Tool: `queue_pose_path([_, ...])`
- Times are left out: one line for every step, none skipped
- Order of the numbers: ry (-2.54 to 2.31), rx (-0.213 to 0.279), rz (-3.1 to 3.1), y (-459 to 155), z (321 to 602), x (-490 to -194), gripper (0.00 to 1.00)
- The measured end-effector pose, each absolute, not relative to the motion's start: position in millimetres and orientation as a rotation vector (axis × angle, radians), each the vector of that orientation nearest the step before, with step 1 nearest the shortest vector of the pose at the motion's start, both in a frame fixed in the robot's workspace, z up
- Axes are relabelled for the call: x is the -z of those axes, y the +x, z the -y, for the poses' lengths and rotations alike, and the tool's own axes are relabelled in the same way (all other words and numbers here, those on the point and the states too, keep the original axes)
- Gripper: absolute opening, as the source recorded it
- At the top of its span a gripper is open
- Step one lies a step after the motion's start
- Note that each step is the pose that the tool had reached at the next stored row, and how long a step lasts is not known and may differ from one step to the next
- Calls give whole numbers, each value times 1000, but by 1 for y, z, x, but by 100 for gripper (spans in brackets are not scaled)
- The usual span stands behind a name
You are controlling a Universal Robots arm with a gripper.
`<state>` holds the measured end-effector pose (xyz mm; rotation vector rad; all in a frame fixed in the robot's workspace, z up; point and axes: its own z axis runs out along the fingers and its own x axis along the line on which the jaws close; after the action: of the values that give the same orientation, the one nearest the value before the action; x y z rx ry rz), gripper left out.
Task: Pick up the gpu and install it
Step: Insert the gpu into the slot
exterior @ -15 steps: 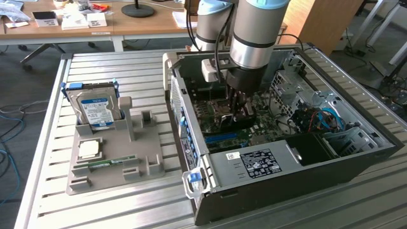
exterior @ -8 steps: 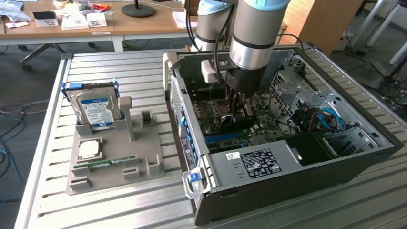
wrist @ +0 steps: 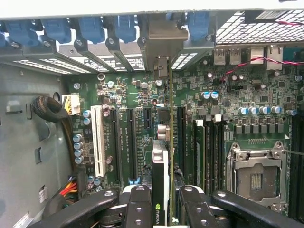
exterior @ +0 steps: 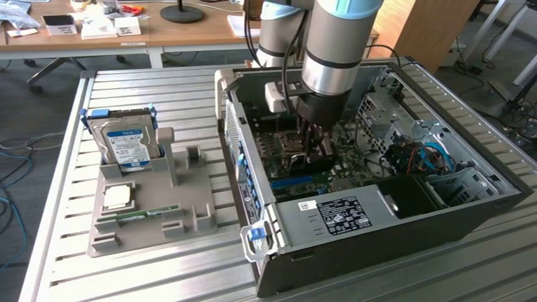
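Here we start at the gripper (wrist: 166, 211), whose black fingers (wrist: 137, 206) press in from both sides on the gpu (wrist: 160, 166); the claw is clamped on the card. We see the card edge-on, standing on its long edge between the pads, its black shroud on one face and the thin green board on the other. It runs straight away from the claw across the motherboard (wrist: 228, 95), in line with the long black expansion slots just beside the white slot (wrist: 99, 140). We cannot tell whether its lower edge has entered a slot. The far end of the card reaches the case's rear wall, under the row of blue latches (wrist: 90, 28). Off to one side of the card sits the open CPU socket (wrist: 256, 175). In the exterior view, the arm (exterior: 336, 44) comes down almost vertically into the open computer case (exterior: 378, 251), wrist pointing straight down, with the gripper deep among the boards. To the exterior view's left of the case, well apart from the claw, a grey tray (exterior: 151, 233) holds an upright hard drive (exterior: 126, 145) and a small green memory stick (exterior: 138, 216). Both case and tray rest on the slatted metal table (exterior: 168, 277), and wooden desks (exterior: 168, 31) stand beyond.
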<state>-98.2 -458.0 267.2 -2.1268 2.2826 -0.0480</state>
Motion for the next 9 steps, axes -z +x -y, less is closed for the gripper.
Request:
queue_pose_path([-2127, 48, -2283, -98, 458, -267, 27])
queue_pose_path([-2127, 48, -2283, -98, 458, -267, 27])
queue_pose_path([-2127, 48, -2283, -98, 458, -267, 27])
queue_pose_path([-2127, 48, -2283, -98, 458, -267, 27])
queue_pose_path([-2127, 48, -2283, -98, 458, -267, 27])
queue_pose_path([-2127, 48, -2283, -98, 458, -267, 27])
queue_pose_path([-2127, 48, -2283, -98, 458, -267, 27])
queue_pose_path([-2127, 48, -2283, -98, 458, -266, 27])
queue_pose_path([-2127, 48, -2282, -98, 458, -266, 27])
